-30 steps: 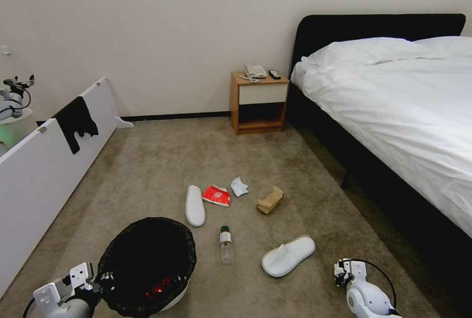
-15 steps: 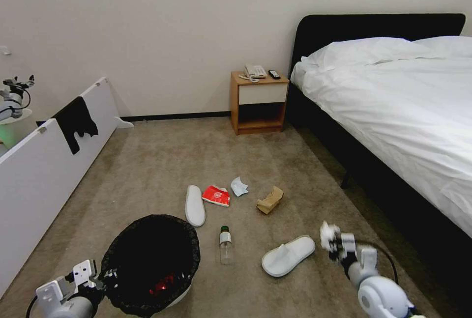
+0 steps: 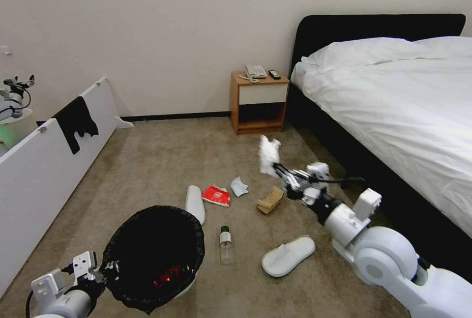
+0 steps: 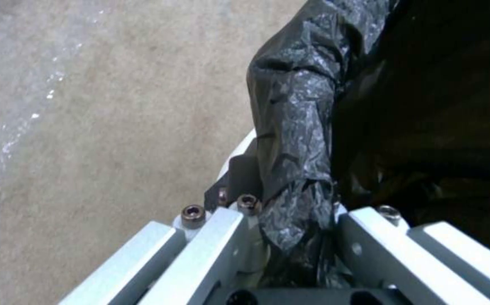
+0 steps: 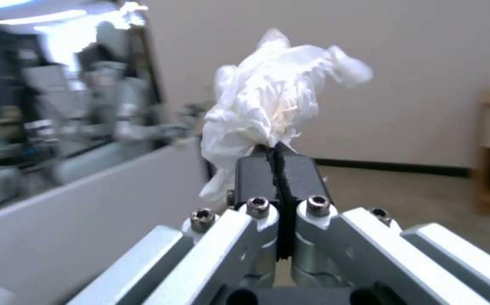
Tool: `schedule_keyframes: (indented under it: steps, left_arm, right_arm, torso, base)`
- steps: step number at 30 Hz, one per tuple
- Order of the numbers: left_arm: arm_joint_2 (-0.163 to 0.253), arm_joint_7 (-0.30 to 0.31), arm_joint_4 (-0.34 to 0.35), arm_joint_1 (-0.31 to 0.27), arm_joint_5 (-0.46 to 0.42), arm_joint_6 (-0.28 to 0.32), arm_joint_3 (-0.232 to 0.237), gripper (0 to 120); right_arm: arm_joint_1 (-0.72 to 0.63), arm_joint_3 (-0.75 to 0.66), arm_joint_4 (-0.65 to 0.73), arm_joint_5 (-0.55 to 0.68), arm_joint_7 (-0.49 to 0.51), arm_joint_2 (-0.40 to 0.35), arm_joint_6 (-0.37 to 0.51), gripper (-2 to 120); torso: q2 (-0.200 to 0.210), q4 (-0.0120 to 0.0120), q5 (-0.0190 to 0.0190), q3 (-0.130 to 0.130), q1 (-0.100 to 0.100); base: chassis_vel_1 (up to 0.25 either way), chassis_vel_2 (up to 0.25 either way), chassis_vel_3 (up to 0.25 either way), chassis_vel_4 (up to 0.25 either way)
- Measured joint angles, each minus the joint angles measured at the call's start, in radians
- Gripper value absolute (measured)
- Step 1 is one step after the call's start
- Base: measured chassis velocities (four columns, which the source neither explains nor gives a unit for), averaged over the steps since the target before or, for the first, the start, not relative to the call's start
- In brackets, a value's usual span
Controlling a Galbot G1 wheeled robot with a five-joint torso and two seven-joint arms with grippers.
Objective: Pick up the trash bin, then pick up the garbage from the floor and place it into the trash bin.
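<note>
The trash bin [image 3: 199,248], white with a black bag over its rim, sits at the lower left with a red can [image 3: 166,274] inside. My left gripper [image 3: 102,271] is shut on its rim; the bag fold is pinched between the jaws of the left gripper [image 4: 293,224]. My right gripper [image 3: 281,173] hangs above the floor [image 3: 162,170], shut on a crumpled white tissue [image 3: 268,153], also clear as the tissue [image 5: 270,106] in the right gripper [image 5: 278,159]. On the carpet lie two slippers [image 3: 195,203] [image 3: 287,256], a red packet [image 3: 216,195], a mask [image 3: 239,187], a paper bag [image 3: 270,200] and a bottle [image 3: 225,245].
A bed [image 3: 393,106] with a dark frame runs along the right. A wooden nightstand [image 3: 259,102] stands against the far wall. A low white panel [image 3: 44,170] with a black cloth [image 3: 76,121] borders the left side.
My right arm has swung up and forward from the lower right, carrying the tissue over the paper bag. The bin in my left gripper has shifted slightly up and to the right.
</note>
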State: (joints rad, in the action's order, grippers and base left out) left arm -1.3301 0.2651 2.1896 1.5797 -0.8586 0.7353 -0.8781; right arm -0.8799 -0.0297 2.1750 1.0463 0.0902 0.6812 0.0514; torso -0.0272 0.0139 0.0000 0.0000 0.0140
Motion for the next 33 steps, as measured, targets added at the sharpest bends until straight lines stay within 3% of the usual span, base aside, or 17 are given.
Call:
schedule_keyframes:
  steps: [1, 2, 4, 5, 7, 8, 10, 19, 21, 33]
  left_arm:
    - [0.014, 0.006, 0.01, 0.002, -0.013, 0.0, 0.003, 1]
    - [0.014, 0.006, 0.01, 0.002, -0.013, 0.0, 0.003, 1]
    - [0.027, 0.01, 0.023, 0.008, -0.023, 0.0, 0.011, 1]
    - [0.027, 0.01, 0.023, 0.008, -0.023, 0.0, 0.011, 1]
    - [0.029, 0.01, 0.033, 0.008, -0.023, 0.0, 0.02, 1]
    - [0.029, 0.01, 0.033, 0.008, -0.023, 0.0, 0.02, 1]
    - [0.031, 0.01, 0.035, 0.005, -0.021, 0.0, 0.022, 1]
    - [0.044, 0.009, 0.037, -0.003, -0.02, 0.0, 0.021, 1]
    - [0.046, 0.008, 0.039, -0.006, -0.021, 0.0, 0.017, 1]
    - [0.051, 0.006, 0.043, -0.009, -0.027, 0.0, 0.008, 1]
  right_arm:
    - [0.102, 0.071, 0.05, 0.059, 0.026, -0.006, 0.029, 0]
    - [0.102, 0.071, 0.05, 0.059, 0.026, -0.006, 0.029, 0]
    - [0.31, 0.264, 0.099, 0.164, 0.091, 0.017, 0.095, 0]
    - [0.31, 0.264, 0.099, 0.164, 0.091, 0.017, 0.095, 0]
    - [0.457, 0.412, 0.102, 0.219, 0.142, 0.066, 0.148, 0]
    - [0.457, 0.412, 0.102, 0.219, 0.142, 0.066, 0.148, 0]
    - [0.584, 0.52, 0.094, 0.244, 0.172, 0.105, 0.195, 0]
    - [0.745, 0.696, 0.083, 0.295, 0.249, 0.175, 0.311, 0]
    - [0.785, 0.757, 0.073, 0.323, 0.309, 0.218, 0.371, 0]
    - [0.814, 0.849, 0.042, 0.366, 0.434, 0.276, 0.516, 0]
  torso:
    - [0.0, 0.0002, -0.0002, 0.0, 0.0]
    - [0.0, 0.0002, -0.0002, 0.0, 0.0]
    - [0.0, -0.0003, -0.0003, 0.0, 0.0]
    - [0.0, -0.0003, -0.0003, 0.0, 0.0]
    - [0.0, 0.0001, 0.0, 0.0, 0.0]
    - [0.0, 0.0001, 0.0, 0.0, 0.0]
    - [0.0, -0.0001, -0.0003, 0.0, 0.0]
    - [0.0, 0.0001, -0.0002, 0.0, 0.0]
    - [0.0, 0.0, -0.0002, 0.0, 0.0]
    - [0.0, 0.0, -0.0001, 0.0, 0.0]
  base:
    - [0.0, 0.0, 0.0, 0.0]
    - [0.0, 0.0, 0.0, 0.0]
    - [0.0, 0.0, 0.0, 0.0]
    - [0.0, 0.0, 0.0, 0.0]
    - [0.0, 0.0, 0.0, 0.0]
    - [0.0, 0.0, 0.0, 0.0]
    - [0.0, 0.0, 0.0, 0.0]
    - [0.0, 0.0, 0.0, 0.0]
    - [0.0, 0.0, 0.0, 0.0]
    - [0.0, 0.0, 0.0, 0.0]
